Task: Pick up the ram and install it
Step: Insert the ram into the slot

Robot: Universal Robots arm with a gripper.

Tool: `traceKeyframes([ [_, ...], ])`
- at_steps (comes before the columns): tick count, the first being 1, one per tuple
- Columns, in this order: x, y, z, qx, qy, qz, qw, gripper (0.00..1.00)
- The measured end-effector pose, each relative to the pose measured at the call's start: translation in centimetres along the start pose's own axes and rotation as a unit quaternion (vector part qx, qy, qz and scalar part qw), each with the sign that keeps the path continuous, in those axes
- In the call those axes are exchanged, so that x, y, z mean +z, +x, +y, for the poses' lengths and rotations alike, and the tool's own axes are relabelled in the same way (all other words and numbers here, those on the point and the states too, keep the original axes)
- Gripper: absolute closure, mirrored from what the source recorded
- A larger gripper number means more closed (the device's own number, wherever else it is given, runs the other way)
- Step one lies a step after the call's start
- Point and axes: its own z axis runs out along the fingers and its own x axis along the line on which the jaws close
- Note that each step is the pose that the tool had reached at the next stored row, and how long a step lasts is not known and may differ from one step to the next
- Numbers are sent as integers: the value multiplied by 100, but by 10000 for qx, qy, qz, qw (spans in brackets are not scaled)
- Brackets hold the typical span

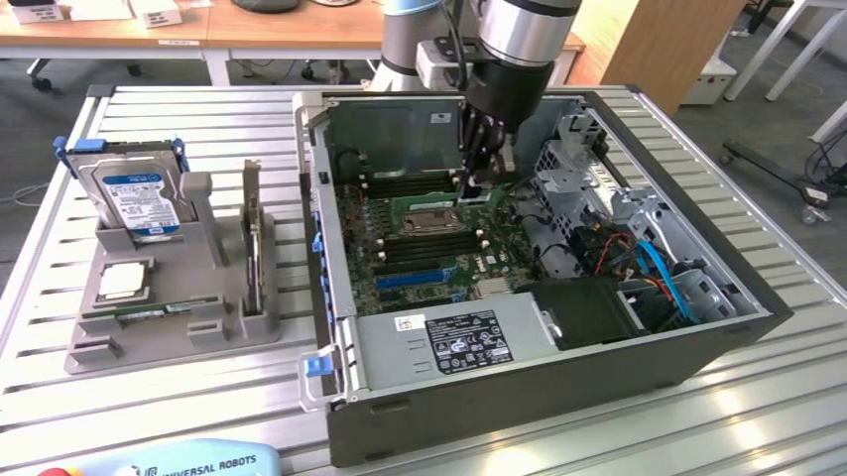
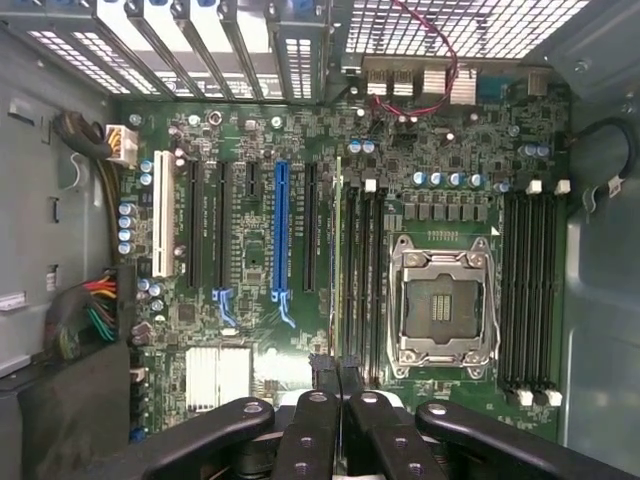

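Fingers (image 2: pixel 308 430) are clamped together on the ram (image 2: pixel 338 260) - a thin green stick seen edge-on in the wrist view, running straight out from between the black fingertips over the motherboard (image 2: pixel 250 300). It lies parallel to the long slots, between a black expansion slot (image 2: pixel 309 230) and the bank of memory slots (image 2: pixel 362 280) that sits just beside the CPU socket (image 2: pixel 440 310). It is close to the outermost slot of that bank, on the side away from the socket; whether its lower edge touches the slot cannot be told. A second bank of memory slots (image 2: pixel 530 290) sits on the far side of the socket, and a blue expansion slot (image 2: pixel 279 240) lies a few slots further from the ram.

From the exterior view, the arm (image 1: pixel 523 40) reaches down into the open computer case (image 1: pixel 530 407), with the fingers low over the board near the socket. The silver power supply (image 1: pixel 450 337) fills the near end of the case.

On the slatted metal surface (image 1: pixel 54 397), at the exterior view's left and well apart from the case, a grey holder (image 1: pixel 173 327) carries a blue-labelled hard drive (image 1: pixel 139 198) standing upright, a dark expansion card (image 1: pixel 252 228) on edge beside it, and a pale square chip (image 1: pixel 122 281) lying flat - none of them touched by the fingers.
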Motion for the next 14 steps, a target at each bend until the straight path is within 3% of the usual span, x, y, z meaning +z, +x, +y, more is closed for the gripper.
traceKeyframes([
  [14, 138, 1, -6, 0, 0, 0, 10000, 89],
])
